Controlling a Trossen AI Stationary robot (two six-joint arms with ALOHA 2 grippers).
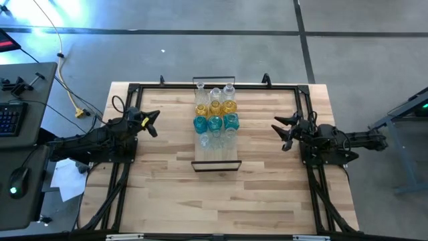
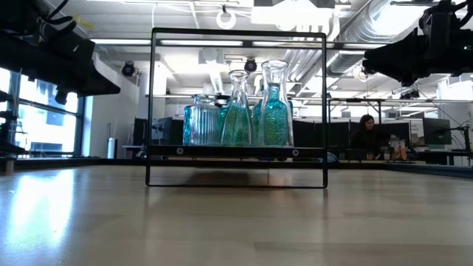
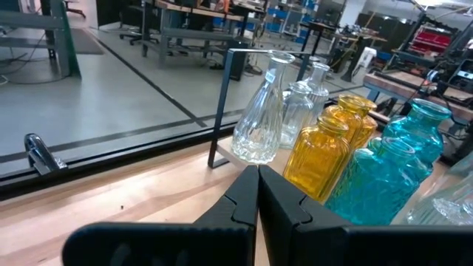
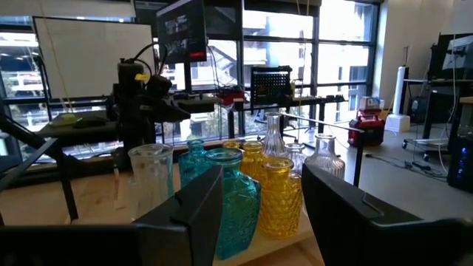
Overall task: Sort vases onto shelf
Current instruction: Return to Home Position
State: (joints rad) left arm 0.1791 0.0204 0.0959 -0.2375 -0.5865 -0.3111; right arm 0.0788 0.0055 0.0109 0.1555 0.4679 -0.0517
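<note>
High view: twelve vases (image 1: 215,123) stand on one shelf (image 1: 216,158) in four rows of three. They are six clear, three amber and three teal. Row order from far end to near end is clear, amber, teal, clear. The shelf's long axis runs far-to-near on the table (image 1: 167,194), crosswise to both arms. The shelf sits between the grippers, well apart from each. The left gripper (image 1: 152,122) hovers off its left side and the right gripper (image 1: 279,131) off its right, both aimed at it.

Low view: the shelf (image 2: 236,151) is seen end-on. All vases are upright with necks up, clear ones in front and teal showing behind.

Left wrist view: the left gripper (image 3: 257,181) is clenched with fingertips touching, holding nothing, and the vases are just ahead.

Right wrist view: the right gripper (image 4: 260,177) is released with fingers spread and empty, and the vases are ahead.
</note>
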